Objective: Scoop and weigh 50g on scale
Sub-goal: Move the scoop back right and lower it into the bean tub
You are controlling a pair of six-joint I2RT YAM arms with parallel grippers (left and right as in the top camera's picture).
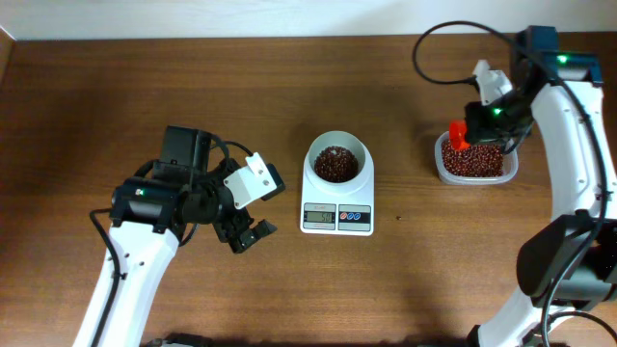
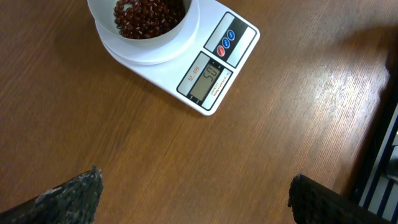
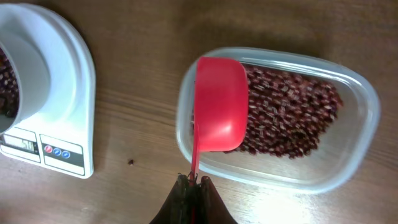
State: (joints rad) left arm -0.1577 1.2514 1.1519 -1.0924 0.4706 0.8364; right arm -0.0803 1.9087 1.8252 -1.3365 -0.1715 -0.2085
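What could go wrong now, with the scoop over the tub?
1. The right end effector holds the scoop only by its thin handle end; it could twist.
2. The bowl on the scale already holds beans; another full scoop may overshoot.
3. One bean lies on the table; more may spill.

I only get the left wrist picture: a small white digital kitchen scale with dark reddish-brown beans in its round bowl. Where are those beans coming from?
Observer: From a clear rectangular plastic tub holding the same beans. It stands apart from the scale, on the robot's right of it.
Operator: How would they get across?
Observer: With an orange-red plastic scoop. The right gripper is shut on its thin handle, and its cup hangs over the tub.
Operator: Is the scoop full now?
Observer: No beans show on the scoop face that the right wrist camera sees.
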